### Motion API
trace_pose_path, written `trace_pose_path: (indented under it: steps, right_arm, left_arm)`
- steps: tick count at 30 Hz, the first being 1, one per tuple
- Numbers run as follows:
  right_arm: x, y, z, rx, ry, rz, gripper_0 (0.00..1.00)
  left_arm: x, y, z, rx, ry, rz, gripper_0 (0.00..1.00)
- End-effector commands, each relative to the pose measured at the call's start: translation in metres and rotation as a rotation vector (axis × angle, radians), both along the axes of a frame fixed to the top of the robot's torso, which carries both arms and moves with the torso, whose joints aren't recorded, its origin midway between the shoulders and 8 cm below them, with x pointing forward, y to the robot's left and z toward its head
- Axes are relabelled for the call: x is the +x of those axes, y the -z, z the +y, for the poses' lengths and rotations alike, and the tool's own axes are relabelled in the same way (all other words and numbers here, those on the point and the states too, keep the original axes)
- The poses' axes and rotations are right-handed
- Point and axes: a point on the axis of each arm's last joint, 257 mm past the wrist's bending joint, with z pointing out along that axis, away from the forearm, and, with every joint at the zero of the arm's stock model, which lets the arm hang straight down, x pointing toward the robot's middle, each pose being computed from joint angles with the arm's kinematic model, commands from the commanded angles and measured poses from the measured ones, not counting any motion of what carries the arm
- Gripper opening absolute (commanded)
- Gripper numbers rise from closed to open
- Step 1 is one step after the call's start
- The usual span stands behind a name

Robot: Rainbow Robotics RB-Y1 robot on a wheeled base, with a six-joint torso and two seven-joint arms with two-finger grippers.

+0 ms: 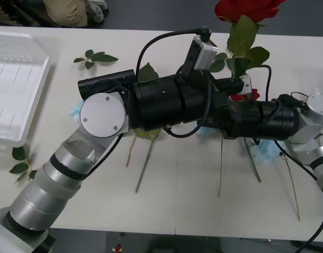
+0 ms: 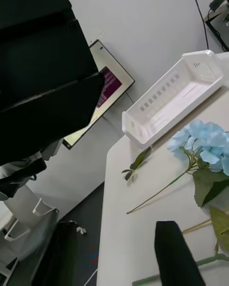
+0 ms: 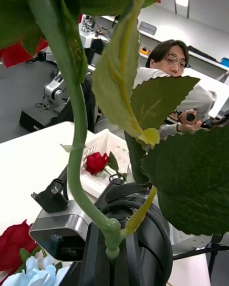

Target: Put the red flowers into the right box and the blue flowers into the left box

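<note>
My left gripper (image 1: 238,79) is shut on the stem of a red flower (image 1: 245,9), holding it upright above the table's far right; the stem (image 3: 78,138) rises close to the left wrist camera. My right arm (image 1: 267,118) reaches in from the right, with its gripper (image 2: 177,248) raised above the table by the left gripper. Blue flowers (image 1: 267,153) and a red flower (image 1: 240,97) lie under the arms. The slotted left box (image 1: 13,95) stands at the far left. The right box (image 3: 98,185) has a red flower (image 3: 95,162) in it.
Loose leaf sprigs lie at the back (image 1: 95,57) and by the left box's near corner (image 1: 21,161). Long green stems (image 1: 220,168) stretch toward the table's front edge. The crossed arms cover the middle of the table.
</note>
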Motion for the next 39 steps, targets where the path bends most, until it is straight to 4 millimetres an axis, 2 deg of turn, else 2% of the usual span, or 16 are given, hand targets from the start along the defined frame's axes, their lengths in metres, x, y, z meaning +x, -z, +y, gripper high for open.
trace_pose_path:
  steps: [1, 5, 6, 7, 8, 9, 21, 24, 26, 29, 31, 33, 34, 36, 37, 39]
  right_arm:
    - [0.004, -0.019, -0.001, 0.003, -0.002, -0.057, 0.00]
    - [0.005, -0.021, -0.004, 0.004, 0.006, -0.061, 0.00]
    - [0.006, -0.020, -0.006, 0.003, 0.008, -0.060, 0.00]
    - [0.006, -0.020, -0.006, 0.001, 0.009, -0.061, 0.00]
    - [0.006, -0.022, -0.007, 0.003, 0.009, -0.063, 0.00]
    - [0.007, -0.022, -0.007, 0.004, 0.013, -0.064, 0.00]
    - [0.013, -0.023, -0.020, -0.017, 0.038, -0.076, 0.00]
    - [0.016, -0.023, -0.032, -0.047, 0.048, -0.086, 0.00]
    - [0.018, -0.022, -0.045, -0.082, 0.057, -0.096, 0.00]
    - [0.014, -0.022, -0.064, -0.131, 0.048, -0.106, 0.00]
    - [0.008, -0.025, -0.078, -0.153, 0.029, -0.118, 0.00]
    - [0.000, -0.033, -0.098, -0.173, 0.016, -0.138, 0.00]
    - [-0.004, -0.036, -0.113, -0.188, 0.015, -0.146, 0.00]
    - [-0.008, -0.044, -0.131, -0.207, 0.018, -0.163, 0.00]
    - [-0.010, -0.047, -0.150, -0.245, 0.032, -0.180, 0.00]
    - [-0.012, -0.050, -0.169, -0.292, 0.044, -0.195, 0.00]
  left_arm:
    - [-0.005, -0.026, -0.006, -0.018, 0.016, -0.073, 0.00]
    - [-0.005, -0.026, -0.006, -0.018, 0.016, -0.073, 0.01]
    - [-0.005, -0.026, -0.006, -0.018, 0.016, -0.073, 0.11]
    - [-0.005, -0.026, -0.006, -0.018, 0.016, -0.073, 0.34]
    - [-0.005, -0.026, -0.006, -0.018, 0.016, -0.073, 0.87]
    - [-0.005, -0.026, -0.006, -0.018, 0.016, -0.073, 1.00]
    - [-0.005, -0.026, -0.006, -0.018, 0.016, -0.073, 1.00]
    - [-0.005, -0.026, -0.006, -0.018, 0.016, -0.073, 1.00]
    - [0.003, -0.018, 0.002, -0.049, -0.020, -0.028, 1.00]
    - [0.007, -0.026, 0.014, -0.107, -0.040, 0.005, 1.00]
    - [0.015, -0.023, 0.031, -0.085, -0.047, 0.011, 1.00]
    - [0.025, -0.013, 0.059, -0.025, -0.055, 0.018, 1.00]
    - [0.030, -0.005, 0.079, 0.011, -0.047, 0.054, 1.00]
    - [0.032, 0.004, 0.106, 0.058, -0.031, 0.115, 1.00]
    - [0.035, 0.013, 0.134, 0.107, -0.035, 0.168, 1.00]
    - [0.037, 0.025, 0.166, 0.162, -0.045, 0.243, 1.00]
